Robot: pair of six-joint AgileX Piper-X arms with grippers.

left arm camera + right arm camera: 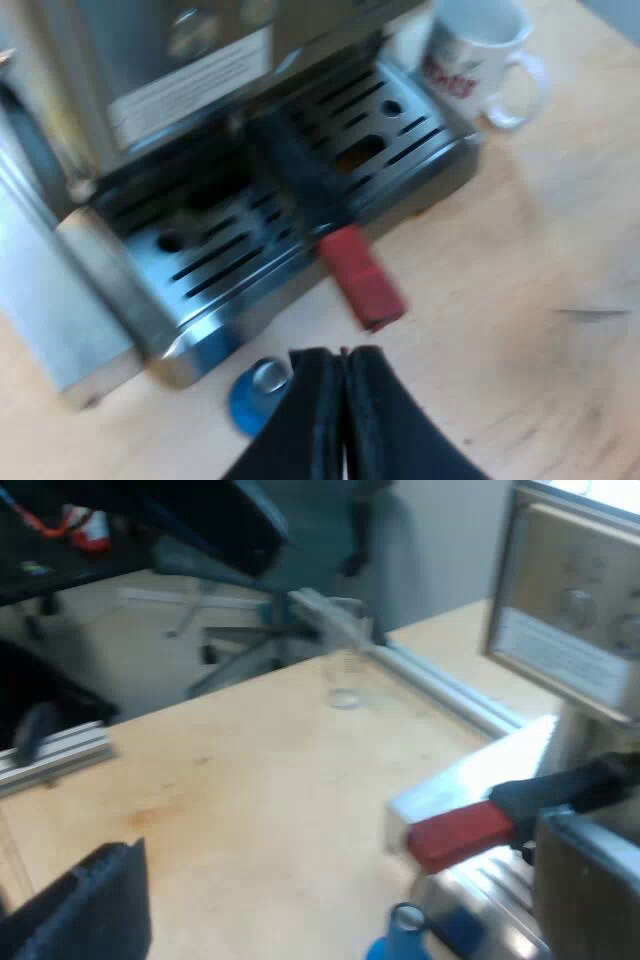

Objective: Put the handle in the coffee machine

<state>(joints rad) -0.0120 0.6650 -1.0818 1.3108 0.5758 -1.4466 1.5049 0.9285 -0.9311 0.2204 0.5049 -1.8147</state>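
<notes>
- Left claw (345,400): clenched, black fingers pressed together with nothing between them; it hangs over the worktop (520,300), just short of the handle's red end (362,276) and apart from it.
- Right claw (92,905): low over the worktop, close beside the machine; whether it is released or clenched cannot be told.
- Handle (300,165): the dark shaft runs in under the front of the espresso machine (170,70), above the drip tray (225,250); the red end juts out past the tray's edge. The metal end is hidden.
- Tamper (258,395): blue, on the worktop at the drip tray's corner, near the left claw.
- Mug (478,55): white with red print, upright beside the machine.
- Worktop: pale wood, faintly marked, edged by a metal rail (440,685).
- Glass (345,685): a faint clear shape near the rail, possibly the measuring glass.
- Room: pale floor (130,650) beyond the worktop, with a dark office chair (290,540) on it.
</notes>
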